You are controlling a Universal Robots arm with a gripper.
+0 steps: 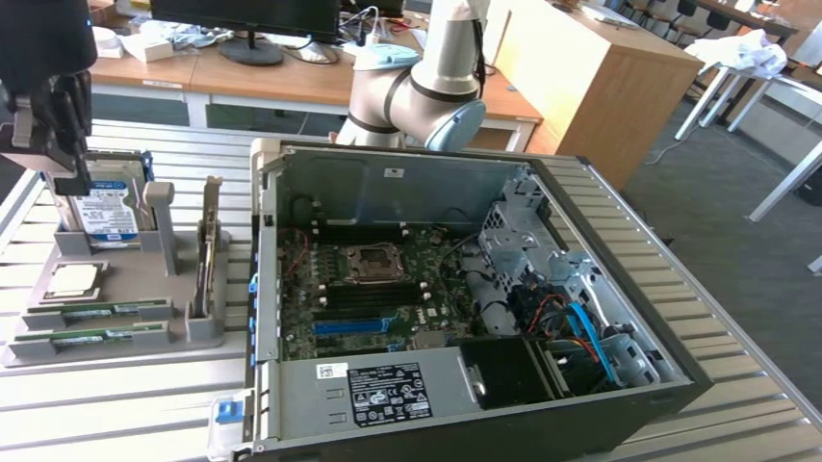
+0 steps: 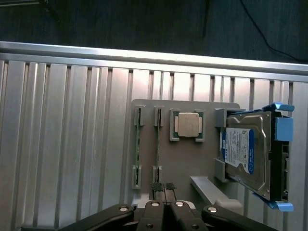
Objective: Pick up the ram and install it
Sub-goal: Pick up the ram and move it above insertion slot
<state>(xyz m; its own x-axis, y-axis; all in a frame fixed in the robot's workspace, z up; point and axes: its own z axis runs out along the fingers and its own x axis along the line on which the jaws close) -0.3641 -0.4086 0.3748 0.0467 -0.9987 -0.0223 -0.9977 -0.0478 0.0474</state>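
Hovering w/ pincer (image 2: 163, 186) (tips together) above tray (image 2: 192, 161) edge, near ram (image 2: 158, 144).

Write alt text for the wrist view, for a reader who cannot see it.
The tool, fingers shut, hovers above a grey holder on a ribbed metal table, nearest one ram stick standing on edge. The holder also carries a second ram stick, a square silver processor and a hard drive with a blue-white label.
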